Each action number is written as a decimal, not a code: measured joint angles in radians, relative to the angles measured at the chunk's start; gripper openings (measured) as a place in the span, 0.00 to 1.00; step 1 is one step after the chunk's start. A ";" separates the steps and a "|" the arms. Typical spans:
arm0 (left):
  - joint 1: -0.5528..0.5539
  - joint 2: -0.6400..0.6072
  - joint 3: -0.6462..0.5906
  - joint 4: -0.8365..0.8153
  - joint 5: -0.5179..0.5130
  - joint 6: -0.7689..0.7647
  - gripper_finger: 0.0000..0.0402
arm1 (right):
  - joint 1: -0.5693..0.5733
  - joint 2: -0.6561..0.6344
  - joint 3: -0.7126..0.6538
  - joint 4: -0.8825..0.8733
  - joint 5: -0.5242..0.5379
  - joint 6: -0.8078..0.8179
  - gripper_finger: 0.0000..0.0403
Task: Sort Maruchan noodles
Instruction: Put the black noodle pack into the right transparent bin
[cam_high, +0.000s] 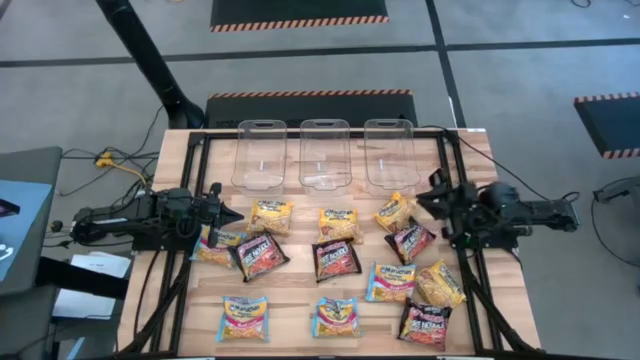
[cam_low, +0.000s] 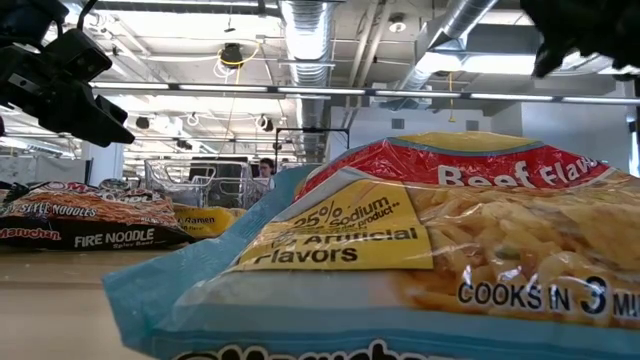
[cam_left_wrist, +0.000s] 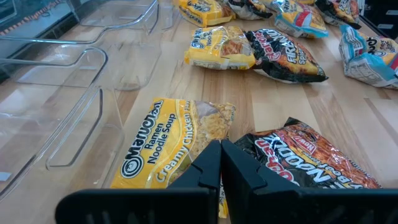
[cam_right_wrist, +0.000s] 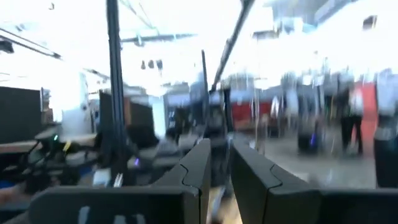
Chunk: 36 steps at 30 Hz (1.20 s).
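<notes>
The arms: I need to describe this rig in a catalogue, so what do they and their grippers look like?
Both arms are dark, black, jointed units. The left gripper and the right gripper each have two flat, angular black fingers stepped along their inner edges. Black cables run beside the left arm, with a yellow connector nearby. No markings are legible.

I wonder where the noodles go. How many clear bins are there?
3, in a row at the table's far edge: left bin, middle bin, right bin. None looks hidden.
</notes>
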 joint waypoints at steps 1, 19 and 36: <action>0.000 0.000 0.000 0.000 0.000 0.000 0.00 | 0.000 0.000 0.011 0.028 0.000 -0.023 0.22; 0.000 0.000 -0.003 0.025 0.000 -0.155 0.00 | -0.001 0.106 0.371 -0.221 0.135 -0.329 0.22; 0.000 0.000 -0.004 0.049 0.000 -0.288 0.00 | 0.000 0.370 0.593 -0.588 0.371 -0.271 0.43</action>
